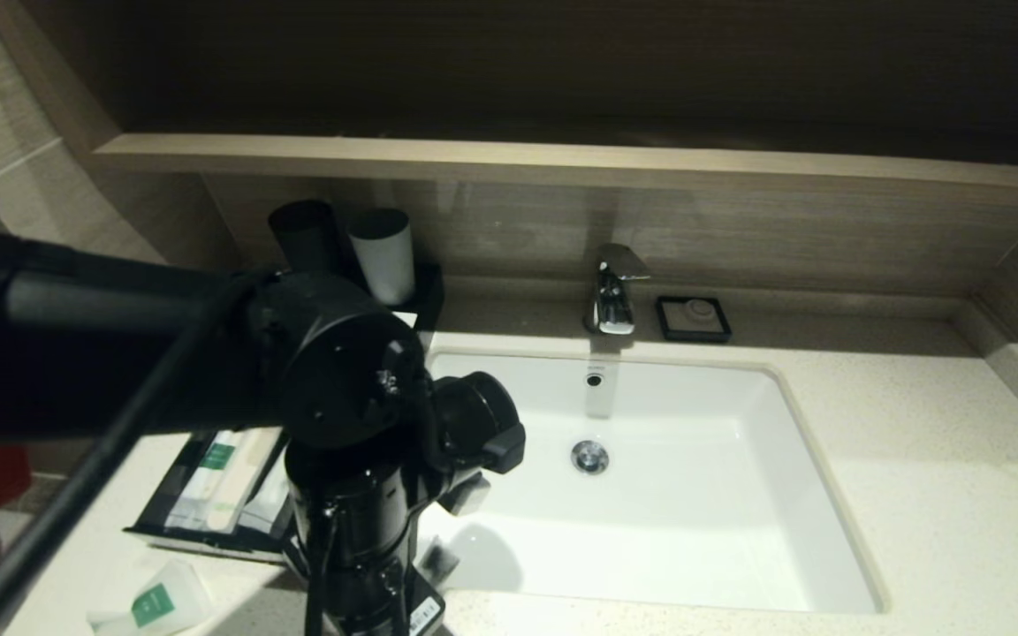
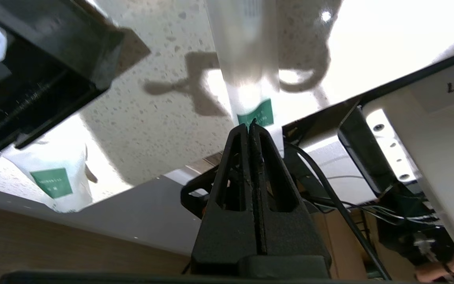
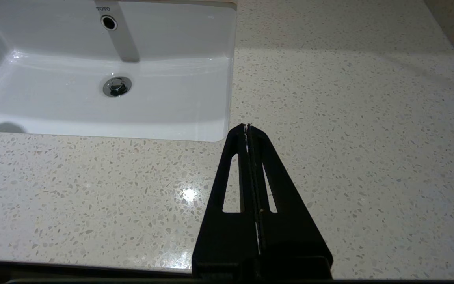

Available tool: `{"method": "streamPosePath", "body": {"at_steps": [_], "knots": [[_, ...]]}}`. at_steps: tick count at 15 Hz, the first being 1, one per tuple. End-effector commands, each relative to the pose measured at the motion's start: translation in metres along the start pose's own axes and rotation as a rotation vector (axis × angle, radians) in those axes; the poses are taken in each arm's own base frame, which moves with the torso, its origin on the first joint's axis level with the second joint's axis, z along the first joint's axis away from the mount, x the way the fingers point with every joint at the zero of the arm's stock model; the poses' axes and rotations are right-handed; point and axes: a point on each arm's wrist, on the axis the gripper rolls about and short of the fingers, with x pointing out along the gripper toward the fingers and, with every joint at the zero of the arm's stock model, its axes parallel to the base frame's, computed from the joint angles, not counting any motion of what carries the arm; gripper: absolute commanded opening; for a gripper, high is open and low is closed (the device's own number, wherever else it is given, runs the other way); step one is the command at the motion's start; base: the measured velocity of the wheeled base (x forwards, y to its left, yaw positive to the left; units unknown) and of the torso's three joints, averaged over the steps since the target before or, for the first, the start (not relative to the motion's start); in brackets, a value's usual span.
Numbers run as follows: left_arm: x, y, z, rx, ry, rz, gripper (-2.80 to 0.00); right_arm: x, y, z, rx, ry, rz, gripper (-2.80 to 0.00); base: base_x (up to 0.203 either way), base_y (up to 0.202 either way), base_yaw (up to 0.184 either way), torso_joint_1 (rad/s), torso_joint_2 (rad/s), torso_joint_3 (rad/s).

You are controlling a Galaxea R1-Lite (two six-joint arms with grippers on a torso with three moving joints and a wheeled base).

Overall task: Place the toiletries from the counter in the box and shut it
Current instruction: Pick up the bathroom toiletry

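The left claw (image 2: pixel 252 128) has its two fingers pressed together on the end of a long clear sachet (image 2: pixel 246 59), right at its green label. The sachet hangs from the tips above the speckled desk (image 2: pixel 164 98). In the head view the left arm (image 1: pixel 359 397) covers much of the scene, standing between the box and the white basin (image 1: pixel 650 477).

The box (image 1: pixel 164 512) lies on the desk just left of the basin, with its drawer pulled out. Inside the drawer there are already some long narrow packets (image 1: pixel 222 477), one with a green mark. How many there are I cannot tell, because the arm hides part of the drawer.

A small white packet (image 1: pixel 155 602) with a green square label lies on the desk just in front of the box, apart from it.

The right claw (image 3: pixel 247 128) is pressed together on nothing, above the bare desk to the right of the basin.
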Motion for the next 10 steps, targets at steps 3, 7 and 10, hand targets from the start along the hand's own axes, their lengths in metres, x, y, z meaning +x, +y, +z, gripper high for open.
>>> {"method": "streamPosePath", "body": {"at_steps": [3,7,10], "knots": [[0.012,-0.004,0.008,0.025,0.023,0.018,-2.8,0.0,0.0,0.0,0.0,0.001,0.0,-2.8,0.0,0.0,0.0,0.0,0.0,0.0],[0.015,-0.008,0.011,0.04,0.031,0.052,-2.8,0.0,0.0,0.0,0.0,0.001,0.0,-2.8,0.0,0.0,0.0,0.0,0.0,0.0],[0.018,-0.008,0.013,0.045,0.036,0.065,-2.8,0.0,0.0,0.0,0.0,0.001,0.0,-2.8,0.0,0.0,0.0,0.0,0.0,0.0]]}}
